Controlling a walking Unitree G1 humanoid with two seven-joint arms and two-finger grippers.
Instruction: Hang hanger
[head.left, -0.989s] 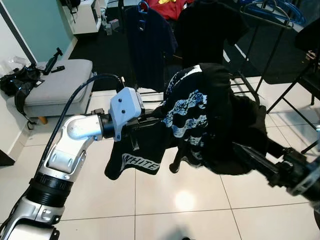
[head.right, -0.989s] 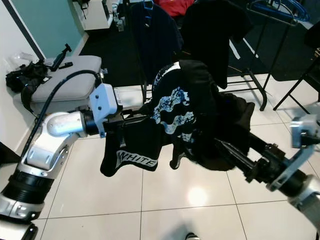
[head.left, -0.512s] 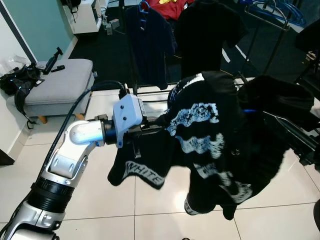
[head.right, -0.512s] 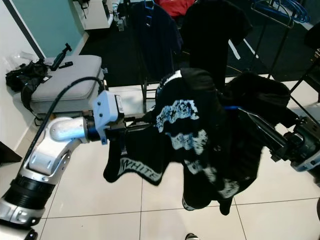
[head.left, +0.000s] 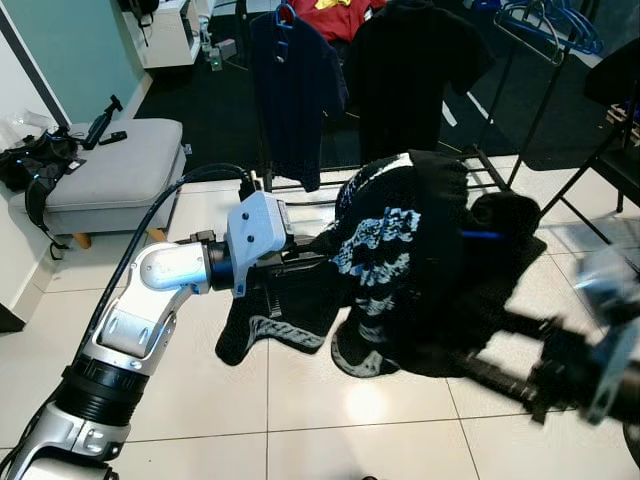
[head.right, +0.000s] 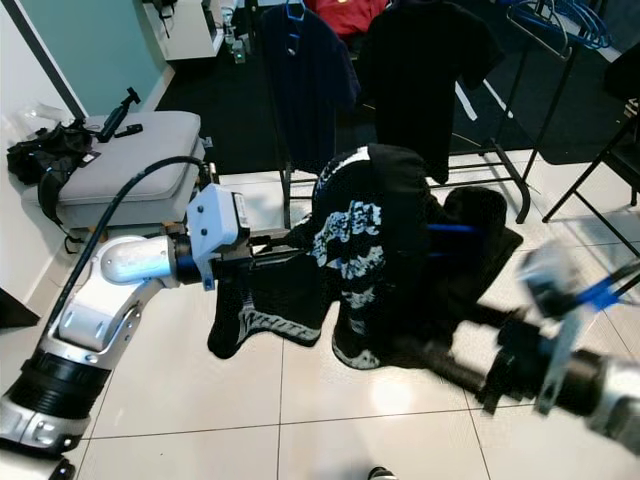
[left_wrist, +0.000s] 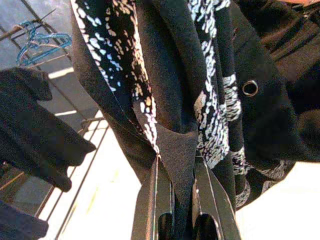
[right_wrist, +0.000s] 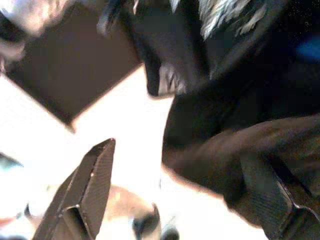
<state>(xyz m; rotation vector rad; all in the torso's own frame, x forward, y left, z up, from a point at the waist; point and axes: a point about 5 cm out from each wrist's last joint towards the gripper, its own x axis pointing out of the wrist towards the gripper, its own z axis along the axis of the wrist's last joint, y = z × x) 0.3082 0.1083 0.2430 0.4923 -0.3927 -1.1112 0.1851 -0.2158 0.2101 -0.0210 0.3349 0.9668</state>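
Black hoodie (head.left: 420, 260) with white print hangs mid-air over the tiled floor (head.left: 300, 395), pinched in the left gripper (left_wrist: 177, 200), fingers clamped tight on the fabric. Blue hanger (head.left: 480, 235) pokes out inside it. Right gripper (right_wrist: 175, 200) sits below, blurry, fingers spread wide.

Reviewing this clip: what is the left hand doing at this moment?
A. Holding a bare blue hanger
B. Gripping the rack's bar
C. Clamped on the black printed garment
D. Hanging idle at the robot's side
C. In the left wrist view the left hand has its two fingers pinched on a fold of the black garment with white print, holding it up above the tiled floor.
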